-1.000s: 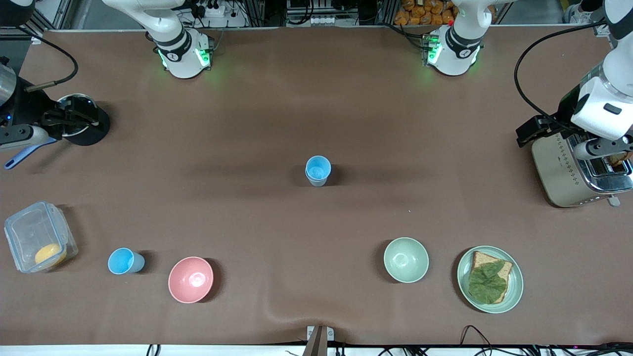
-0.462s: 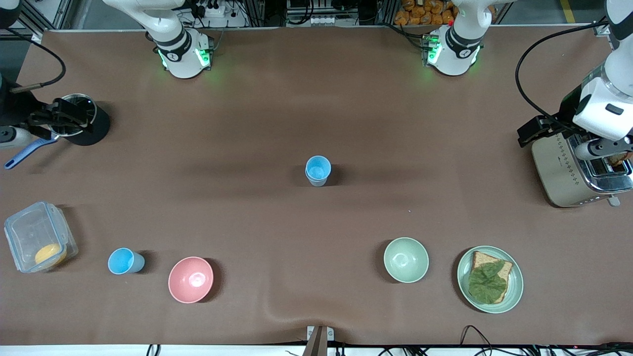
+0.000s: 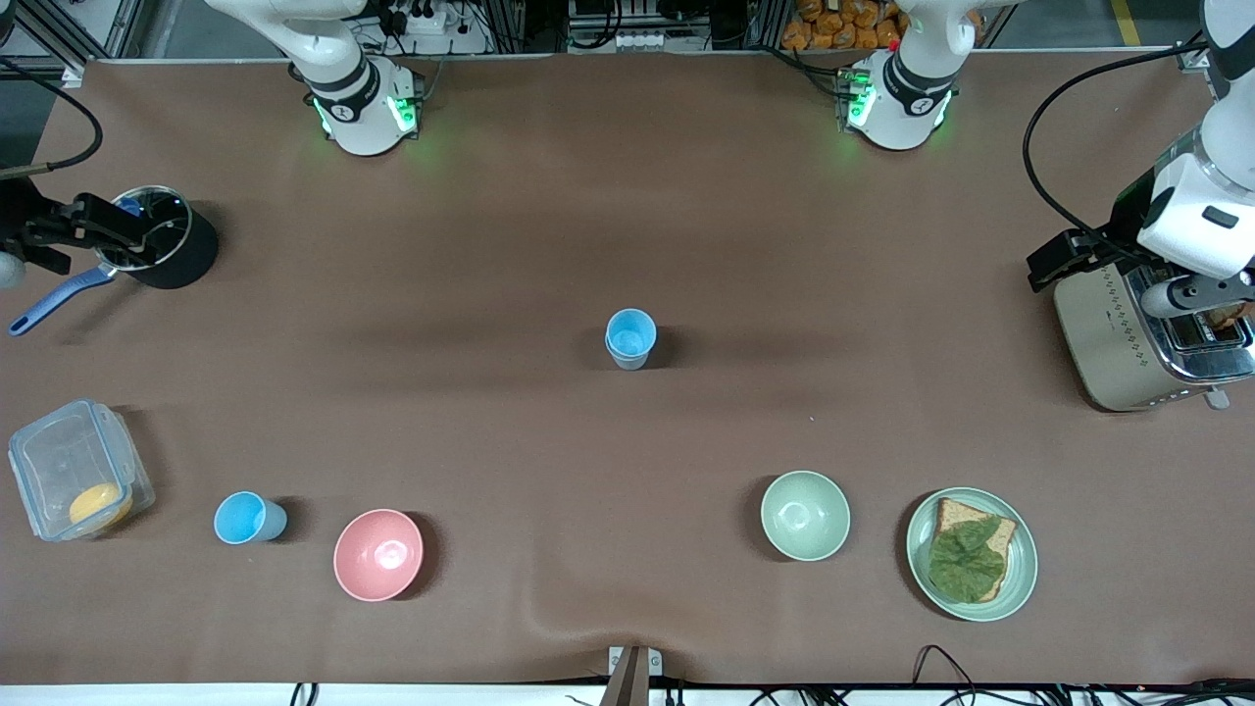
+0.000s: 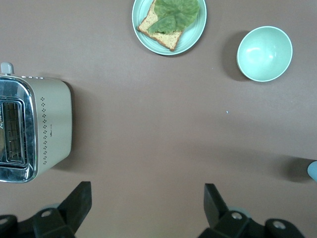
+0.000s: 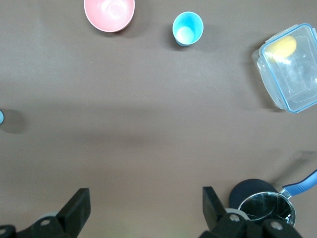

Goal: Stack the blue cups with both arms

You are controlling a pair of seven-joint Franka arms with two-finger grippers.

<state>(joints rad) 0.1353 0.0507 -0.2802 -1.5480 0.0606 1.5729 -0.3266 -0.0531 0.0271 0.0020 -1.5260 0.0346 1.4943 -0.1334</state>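
One blue cup [image 3: 249, 518] stands beside the pink bowl [image 3: 378, 554], nearest the right claw [image 5: 143, 210]; both it and the left claw [image 4: 146, 208] are spread apart

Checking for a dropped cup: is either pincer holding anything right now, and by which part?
Nothing is held. The left pincer and right pincer are both open and empty, away from both blue cups.
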